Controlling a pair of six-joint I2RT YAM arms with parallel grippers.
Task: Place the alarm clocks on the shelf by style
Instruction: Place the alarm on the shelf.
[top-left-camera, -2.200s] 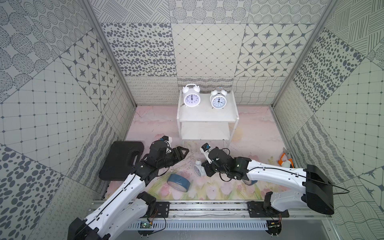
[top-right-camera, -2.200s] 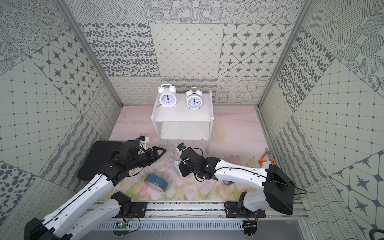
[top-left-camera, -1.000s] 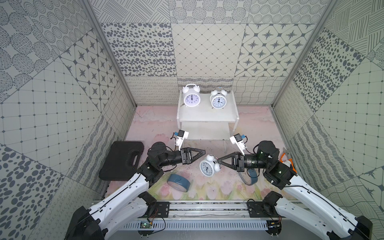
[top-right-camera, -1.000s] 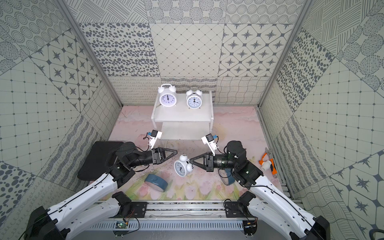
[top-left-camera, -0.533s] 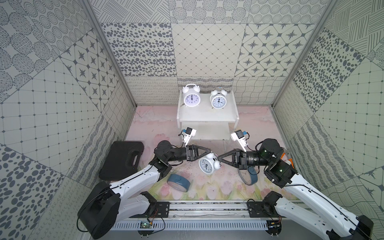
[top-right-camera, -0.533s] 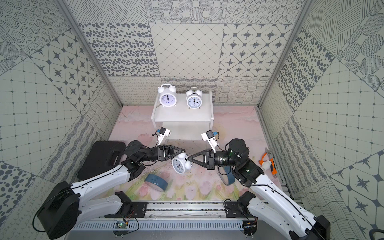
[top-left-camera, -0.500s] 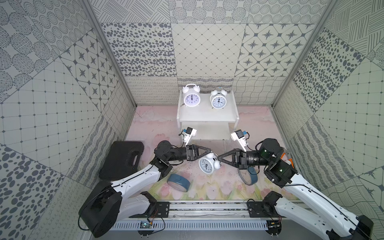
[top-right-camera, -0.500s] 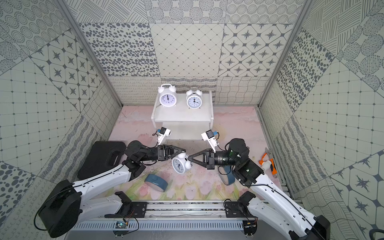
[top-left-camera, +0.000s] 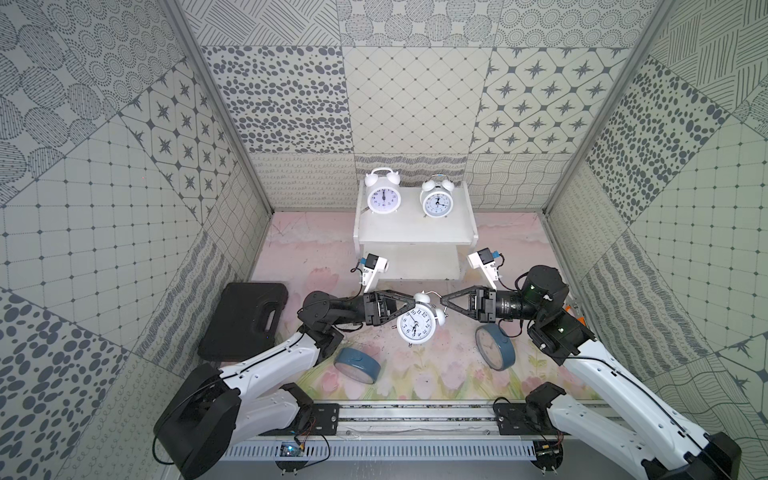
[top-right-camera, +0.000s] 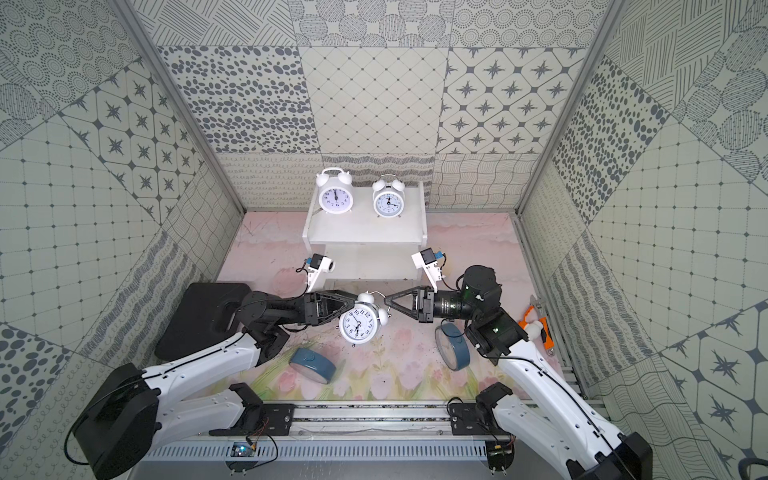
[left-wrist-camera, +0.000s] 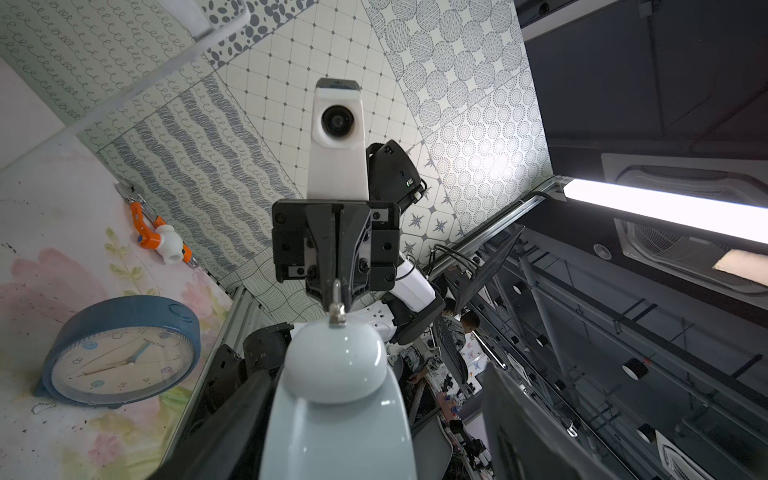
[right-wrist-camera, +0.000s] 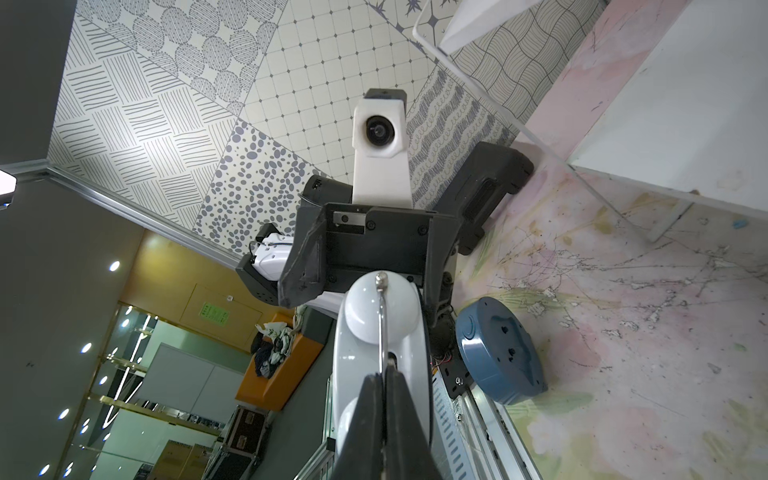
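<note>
Two white twin-bell alarm clocks (top-left-camera: 382, 194) (top-left-camera: 436, 201) stand on the top board of the white shelf (top-left-camera: 415, 235). A third white clock (top-left-camera: 417, 328) (top-right-camera: 360, 326) hangs in the air in front of it. My right gripper (top-left-camera: 441, 300) (right-wrist-camera: 385, 374) is shut on its thin top handle (right-wrist-camera: 380, 316). My left gripper (top-left-camera: 413, 305) (left-wrist-camera: 376, 374) straddles the clock's body (left-wrist-camera: 336, 399): one finger lies against it, the other stands apart. Two blue clocks sit on the floor, one (top-left-camera: 357, 365) standing upright, one (top-left-camera: 494, 346) propped on edge under the right arm.
A flat black case (top-left-camera: 245, 320) lies by the left wall. An orange and white tool (top-right-camera: 536, 322) sits at the right wall. Patterned walls close in three sides. The shelf's lower board (top-left-camera: 419, 266) is just behind both wrists.
My left gripper has moved right onto the hanging white clock, and its jaws have widened around the body. My right gripper keeps its hold on the handle and has lifted the clock higher.
</note>
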